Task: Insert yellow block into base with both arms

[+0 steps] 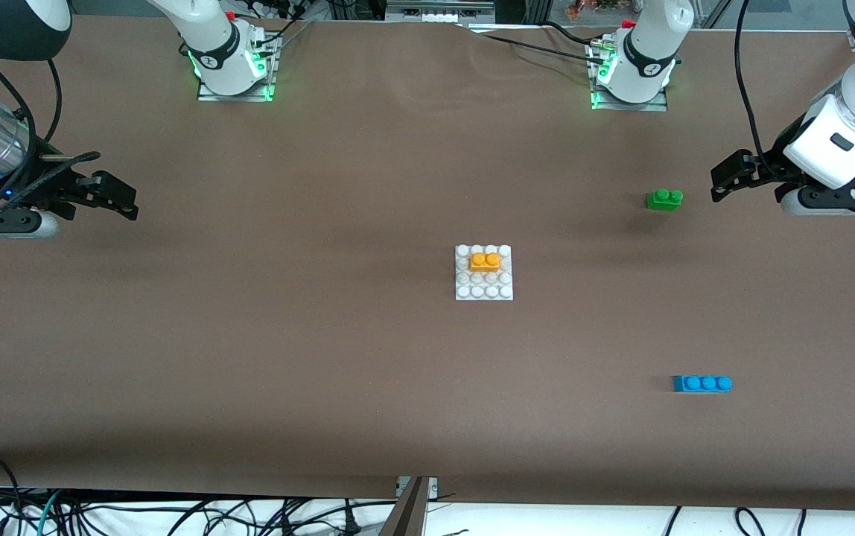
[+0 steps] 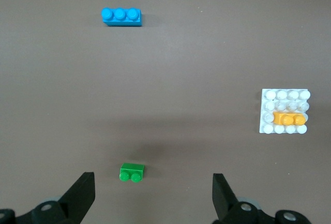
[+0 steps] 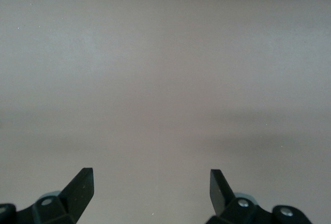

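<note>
The yellow block sits on the studs of the white base in the middle of the table, in the base's second row from the robots' side. Both also show in the left wrist view, the yellow block on the base. My left gripper is open and empty over the left arm's end of the table; its jaws stand wide apart. My right gripper is open and empty over the right arm's end, with only bare table between its jaws.
A green two-stud brick lies on the table close to my left gripper and shows in the left wrist view. A blue three-stud brick lies nearer to the front camera, also seen in the left wrist view. Brown mat covers the table.
</note>
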Controlling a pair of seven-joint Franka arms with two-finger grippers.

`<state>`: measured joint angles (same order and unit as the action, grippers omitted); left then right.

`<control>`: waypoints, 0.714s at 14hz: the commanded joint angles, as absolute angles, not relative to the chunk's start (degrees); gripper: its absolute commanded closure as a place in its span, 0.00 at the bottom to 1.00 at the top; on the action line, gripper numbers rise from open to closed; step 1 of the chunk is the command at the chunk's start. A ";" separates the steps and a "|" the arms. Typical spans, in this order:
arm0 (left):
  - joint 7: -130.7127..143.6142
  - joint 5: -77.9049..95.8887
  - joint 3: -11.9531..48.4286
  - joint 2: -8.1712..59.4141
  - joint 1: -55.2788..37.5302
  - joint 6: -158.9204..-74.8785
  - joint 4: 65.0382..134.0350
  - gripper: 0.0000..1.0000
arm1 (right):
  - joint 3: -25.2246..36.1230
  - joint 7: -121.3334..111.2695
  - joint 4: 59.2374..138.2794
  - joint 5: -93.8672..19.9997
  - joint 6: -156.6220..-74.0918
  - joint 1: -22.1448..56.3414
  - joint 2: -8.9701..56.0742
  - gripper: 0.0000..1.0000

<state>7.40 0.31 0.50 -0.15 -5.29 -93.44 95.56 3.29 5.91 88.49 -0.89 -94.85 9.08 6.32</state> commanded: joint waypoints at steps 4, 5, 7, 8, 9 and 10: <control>6.06 -1.05 0.97 -3.43 -4.31 -94.57 99.23 0.00 | 3.78 4.83 87.71 -1.41 -94.66 8.17 6.50 0.01; 6.06 -1.05 1.05 -3.51 -4.22 -94.48 99.58 0.00 | 3.78 4.75 87.71 -1.32 -94.66 8.09 6.50 0.01; 6.06 -1.05 3.32 -3.43 -1.95 -94.48 99.67 0.00 | 3.78 4.83 87.71 -1.23 -94.66 8.09 6.50 0.01; 6.06 -1.14 4.73 -3.51 -0.98 -94.40 99.67 0.00 | 3.78 4.83 87.71 -1.23 -94.66 8.09 6.50 0.01; 6.15 -1.14 4.83 -3.52 -0.97 -94.22 99.67 0.00 | 3.78 4.92 87.71 -1.23 -94.66 8.09 6.50 0.01; 6.07 -1.14 4.83 -3.52 -0.97 -94.22 99.67 0.00 | 3.87 5.01 87.71 -1.23 -94.66 8.00 6.50 0.01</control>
